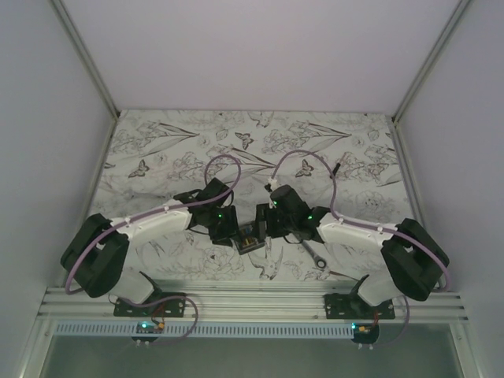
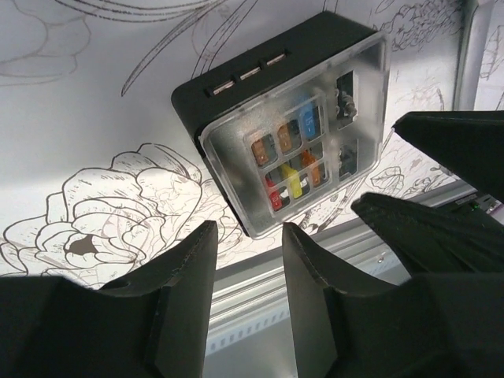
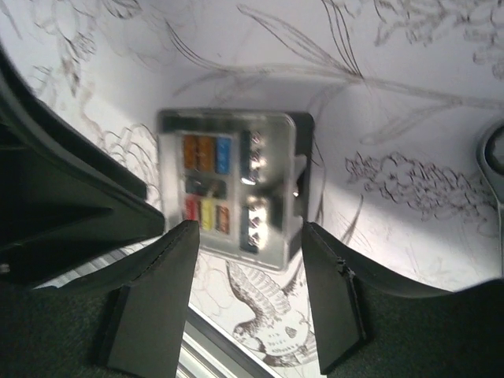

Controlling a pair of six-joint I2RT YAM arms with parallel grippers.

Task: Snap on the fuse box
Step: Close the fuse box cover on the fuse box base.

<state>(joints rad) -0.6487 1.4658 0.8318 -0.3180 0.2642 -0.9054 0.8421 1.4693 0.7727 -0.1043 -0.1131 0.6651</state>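
Left hand (image 2: 248, 236): nearest the lens in the left wrist view. Its two black fingers are parted with nothing between them, so it is released.
Fuse box (image 2: 291, 134): flat on the flower-printed bench (image 2: 87, 118), just beyond those fingers. The clear lid (image 2: 346, 94) faces up over a black base. It is nearly square, with no clear long axis. The side with three metal tabs points to the upper left, and one corner points toward the metal rail (image 2: 252, 287).
Fuses (image 2: 291, 169): short rows of orange, blue, yellow and red under the lid.
Lid seating: I cannot tell whether it is fully snapped down.
Right hand (image 2: 378, 167): enters from the right edge and is cut off by it. Its fingers are apart, with the tips just beside the box.
Right wrist view: blurred. The box lies beyond the spread fingers, framed between them, and no grip shows. The left hand's dark bulk covers the left edge.
Top view: the box sits near the rail between both hands, slightly askew. It is too small to read, and both sets of fingers are visible beside the box.
Wrench (image 1: 315, 256): on the bench, just right of the right hand.
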